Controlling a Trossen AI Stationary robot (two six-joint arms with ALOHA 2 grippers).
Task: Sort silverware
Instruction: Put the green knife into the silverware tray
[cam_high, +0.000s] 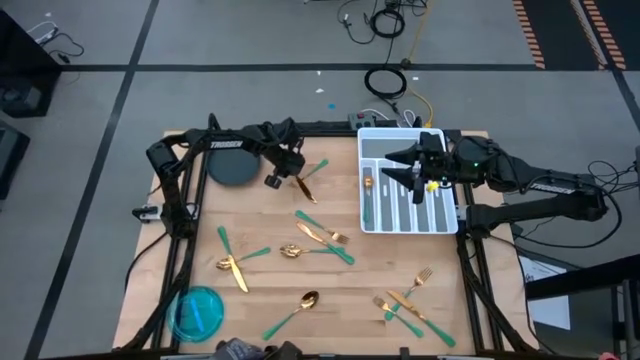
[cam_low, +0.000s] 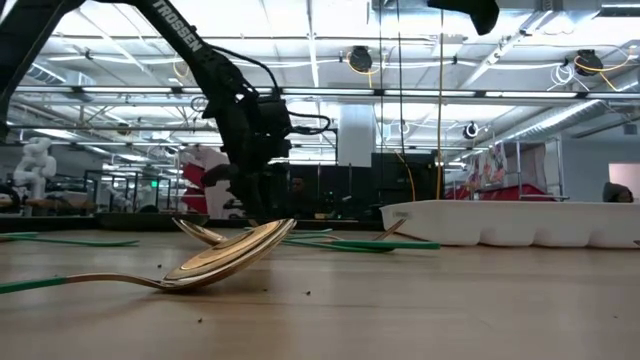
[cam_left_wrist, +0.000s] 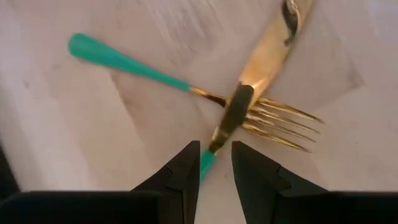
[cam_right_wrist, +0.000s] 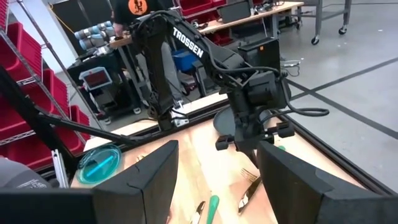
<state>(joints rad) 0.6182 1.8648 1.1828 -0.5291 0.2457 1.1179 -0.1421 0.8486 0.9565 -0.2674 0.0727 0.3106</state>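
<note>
Silverware with shiny gold heads and slim green handles lies scattered over the pale wooden worktop (cam_high: 270, 300); in the low view a gold spoon (cam_low: 215, 262) fills the lower left foreground, bowl tilted up; in the high view a gold fork and knife (cam_high: 405, 300) cross at lower right, with more pieces across the middle; above centre the left gripper (cam_high: 283, 172) reaches over a crossed gold fork (cam_left_wrist: 273, 118) and gold knife (cam_left_wrist: 267, 59), its fingers (cam_left_wrist: 183, 171) narrow, either side of the knife's green handle tip, a grip not clear; farther, at upper right, the right gripper (cam_high: 412, 172) hangs over the white divided tray (cam_high: 375, 222), fingers (cam_right_wrist: 149, 174) wide, holding nothing.
</note>
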